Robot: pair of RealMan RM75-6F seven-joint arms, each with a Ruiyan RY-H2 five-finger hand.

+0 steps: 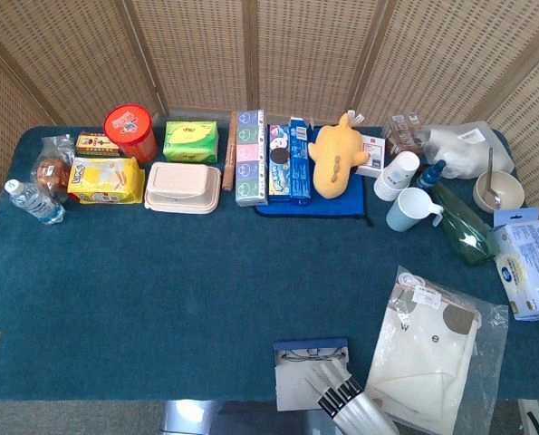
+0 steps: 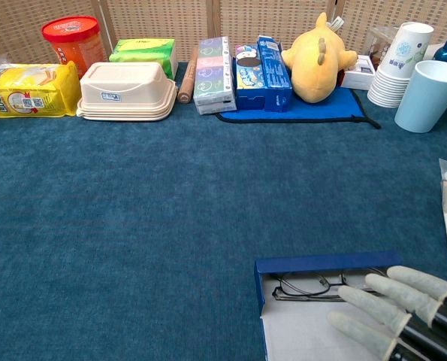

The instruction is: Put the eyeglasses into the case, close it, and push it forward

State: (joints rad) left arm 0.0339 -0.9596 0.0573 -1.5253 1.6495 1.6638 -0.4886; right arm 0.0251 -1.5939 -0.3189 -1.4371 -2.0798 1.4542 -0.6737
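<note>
A: What sort of place am I in?

B: Looks like a staged test room, not a home. My tabletop (image 1: 187, 299) is covered in blue felt, and a woven folding screen (image 1: 251, 54) closes off the back.

A: Anything else?

B: Unrelated goods lined along the far edge: snack packs (image 1: 106, 178), a red tub (image 1: 129, 131), tissue boxes (image 1: 250, 156), a plush toy (image 1: 335, 154), stacked paper cups (image 1: 396, 174). Reads as a prop set.
</note>
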